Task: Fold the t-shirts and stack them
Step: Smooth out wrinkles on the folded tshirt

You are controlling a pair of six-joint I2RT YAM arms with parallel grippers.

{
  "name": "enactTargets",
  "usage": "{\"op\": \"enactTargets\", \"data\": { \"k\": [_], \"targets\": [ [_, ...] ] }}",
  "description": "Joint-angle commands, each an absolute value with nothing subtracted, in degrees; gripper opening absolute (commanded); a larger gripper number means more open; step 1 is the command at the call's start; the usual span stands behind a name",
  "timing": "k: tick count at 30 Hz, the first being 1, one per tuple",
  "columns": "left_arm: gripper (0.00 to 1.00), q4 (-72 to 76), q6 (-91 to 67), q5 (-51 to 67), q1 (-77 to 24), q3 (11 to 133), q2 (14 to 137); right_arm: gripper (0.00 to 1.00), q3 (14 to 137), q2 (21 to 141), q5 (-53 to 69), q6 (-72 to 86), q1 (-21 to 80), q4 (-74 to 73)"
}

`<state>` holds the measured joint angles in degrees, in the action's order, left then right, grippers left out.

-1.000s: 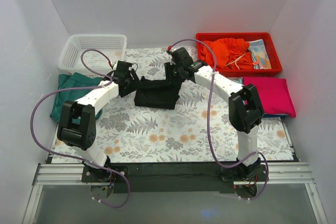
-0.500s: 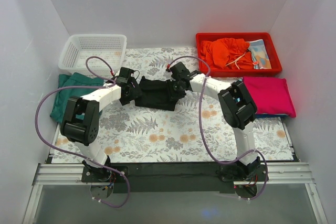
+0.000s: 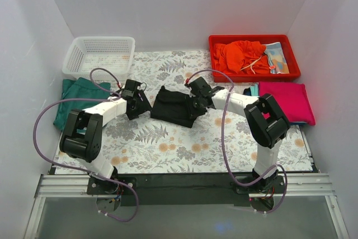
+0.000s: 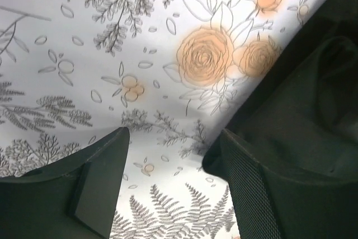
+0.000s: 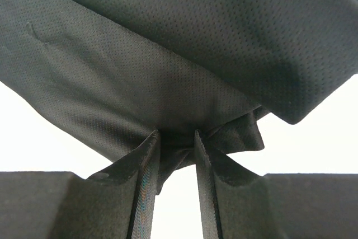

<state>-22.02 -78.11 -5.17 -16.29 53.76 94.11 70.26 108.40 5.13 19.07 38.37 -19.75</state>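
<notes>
The black t-shirt (image 3: 174, 106) lies as a compact folded bundle slightly askew at the middle of the counter, nearer the far edge. A small fold at its right end is pinched in the right gripper (image 5: 176, 138). A dark-green shirt (image 3: 70, 96) lies folded at the left edge. A magenta shirt (image 3: 288, 102) lies flat and folded at the right edge, with a teal one (image 3: 254, 89) showing at its far-left corner.
</notes>
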Motion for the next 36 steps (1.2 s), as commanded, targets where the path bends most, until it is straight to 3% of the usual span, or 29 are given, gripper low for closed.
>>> {"op": "enactTargets", "data": {
  "k": [1,9,15,29,36],
  "targets": [
    [0.65,-24.3,-77.4,-2.9,-18.1,48.1,88.8,0.37,64.3,107.8,1.0,17.2,38.6,-29.3],
    [0.64,-27.3,-80.6,-3.5,-22.4,41.0,78.5,0.33,59.8,96.9,-3.7,17.6,38.6,-34.4],
    [0.64,-27.0,-78.7,-3.1,-23.6,42.0,72.6,0.33,67.8,90.8,-6.2,20.0,39.2,-34.6],
    [0.65,-20.9,-75.1,-0.1,-30.0,46.3,76.5,0.36,93.4,108.4,5.4,20.0,45.4,-33.7],
    [0.64,-23.8,-76.3,-9.7,-32.1,49.7,85.1,0.36,96.9,113.9,8.3,22.3,47.0,-33.7]
  ]
}}
